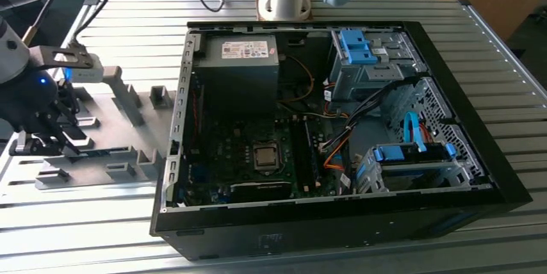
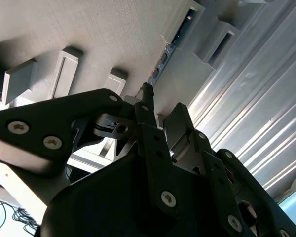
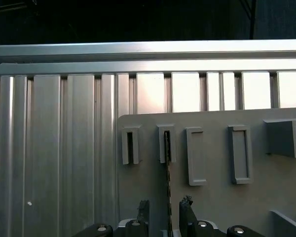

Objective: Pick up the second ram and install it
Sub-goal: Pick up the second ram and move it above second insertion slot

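The second ram [image 3: 167, 182] stands on edge in a slotted holder of the grey fixture plate [image 3: 212, 207], seen as a thin dark strip. Its bluish-green board [image 2: 173, 40] also shows in the second wrist view. In the exterior view the ram [image 1: 101, 152] lies on the fixture at the left of the computer case. My gripper [image 3: 165, 211] is low over the near end of the stick, open, with one black finger [image 3: 144, 210] on each side and a gap to the stick. The gripper [image 1: 41, 141] hangs over the fixture's left part, and its fingertips [image 2: 147, 94] sit beside the ram's end.
An open black computer case [image 1: 478, 178] lies at the exterior view's right, with the motherboard, the square processor [image 1: 266, 157], black memory slots [image 1: 304, 152], cables and blue drive brackets. The fixture carries several raised grey holders [image 1: 128, 98]. All rests on a ribbed aluminium table [image 1: 128, 24].
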Controlling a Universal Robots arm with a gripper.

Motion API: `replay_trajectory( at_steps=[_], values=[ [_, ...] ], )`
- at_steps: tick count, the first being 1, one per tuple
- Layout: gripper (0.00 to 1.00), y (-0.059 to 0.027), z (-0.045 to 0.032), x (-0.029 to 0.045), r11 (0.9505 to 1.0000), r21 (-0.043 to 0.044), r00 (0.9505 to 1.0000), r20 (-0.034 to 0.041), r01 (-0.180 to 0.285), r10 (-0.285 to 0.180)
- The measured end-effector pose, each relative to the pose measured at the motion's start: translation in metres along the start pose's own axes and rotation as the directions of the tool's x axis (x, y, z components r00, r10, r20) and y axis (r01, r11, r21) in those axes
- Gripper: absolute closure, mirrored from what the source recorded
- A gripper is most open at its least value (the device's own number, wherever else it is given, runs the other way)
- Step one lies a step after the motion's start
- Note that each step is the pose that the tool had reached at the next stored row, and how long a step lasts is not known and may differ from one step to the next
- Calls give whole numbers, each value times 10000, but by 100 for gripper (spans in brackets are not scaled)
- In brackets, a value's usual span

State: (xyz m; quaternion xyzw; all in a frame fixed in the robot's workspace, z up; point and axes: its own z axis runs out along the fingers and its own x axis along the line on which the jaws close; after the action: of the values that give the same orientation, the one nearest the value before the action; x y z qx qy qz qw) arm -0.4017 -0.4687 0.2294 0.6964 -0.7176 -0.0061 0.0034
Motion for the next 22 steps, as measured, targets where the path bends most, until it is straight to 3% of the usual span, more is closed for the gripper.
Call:
replay_trajectory(
  at_steps=[2,11,22],
  values=[
    [62,0,41,1,10000,-1,10000,-1,0,0],
    [62,9,61,0,10000,2,10000,1,0,0],
    [62,28,142,-16,10000,0,10000,3,2,-2]
  ],
)
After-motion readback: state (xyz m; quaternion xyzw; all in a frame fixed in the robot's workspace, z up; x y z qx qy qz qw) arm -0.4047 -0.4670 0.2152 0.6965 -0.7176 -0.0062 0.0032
